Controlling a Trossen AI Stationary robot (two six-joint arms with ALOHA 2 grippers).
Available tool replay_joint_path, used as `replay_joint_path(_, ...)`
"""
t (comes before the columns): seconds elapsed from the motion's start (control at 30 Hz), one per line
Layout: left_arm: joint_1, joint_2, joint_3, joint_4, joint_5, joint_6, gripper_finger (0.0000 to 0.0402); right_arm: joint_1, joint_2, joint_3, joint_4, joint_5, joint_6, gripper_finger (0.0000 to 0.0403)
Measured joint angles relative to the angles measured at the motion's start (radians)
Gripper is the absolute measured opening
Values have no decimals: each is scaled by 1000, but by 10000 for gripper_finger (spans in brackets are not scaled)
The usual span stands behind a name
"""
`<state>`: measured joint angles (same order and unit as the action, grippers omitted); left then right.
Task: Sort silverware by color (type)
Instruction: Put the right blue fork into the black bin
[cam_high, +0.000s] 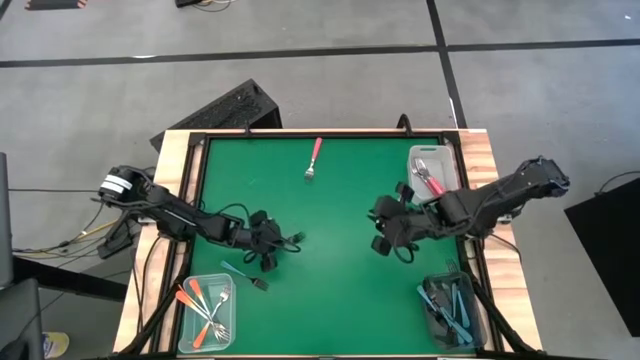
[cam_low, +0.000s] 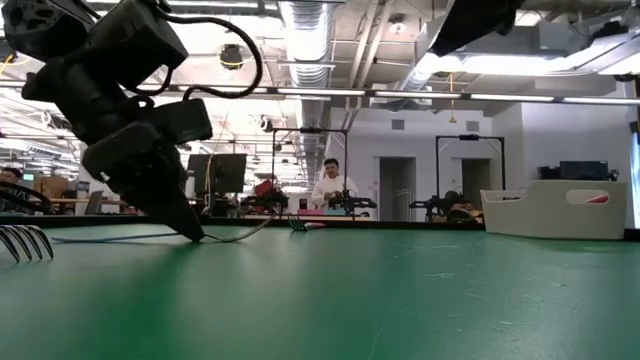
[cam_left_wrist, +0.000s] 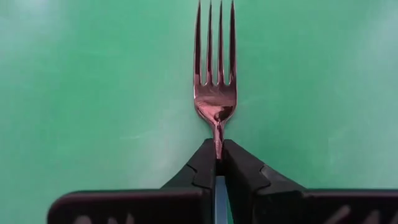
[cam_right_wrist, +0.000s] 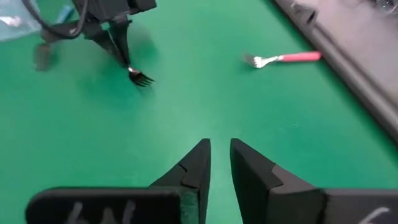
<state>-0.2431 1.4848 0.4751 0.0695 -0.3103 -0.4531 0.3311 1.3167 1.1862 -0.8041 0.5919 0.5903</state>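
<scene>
One fork (cam_left_wrist: 215, 93) pinched between left hand (cam_left_wrist: 217, 163) fingers.

Overhead, table-level, two wrist cameras (close)

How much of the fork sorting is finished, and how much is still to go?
Mostly done. Orange forks lie in one clear bin, blue forks in another, two pink ones in the white bin. In hand: the left claw is shut on a fork lying on the green mat. Left: one pink fork at the mat's far edge and a blue one near the orange forks' bin. The right claw hovers empty.
</scene>
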Motion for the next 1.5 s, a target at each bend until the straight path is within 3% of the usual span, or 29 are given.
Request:
replay_joint_path(0.2, -55, -66, 0, 148, -292, 201, 2, -34, 33, 0, 38, -42, 89, 151)
replay_joint_path(0.47, -104, -28, 0, 524, -482, 500, 2, -44, 124, 0, 295, -45, 6, 236)
replay_joint_path(0.8, -100, -30, 1, 755, -511, 657, 1, -103, 179, 0, 554, -41, -148, 239)
replay_joint_path(1.23, -24, -30, 100, 750, -498, 832, 0, -177, 176, 1, 705, -83, -249, 232)
replay_joint_path(1.5, 15, -30, 129, 749, -479, 806, 0, -175, 177, 0, 729, -52, -281, 232)
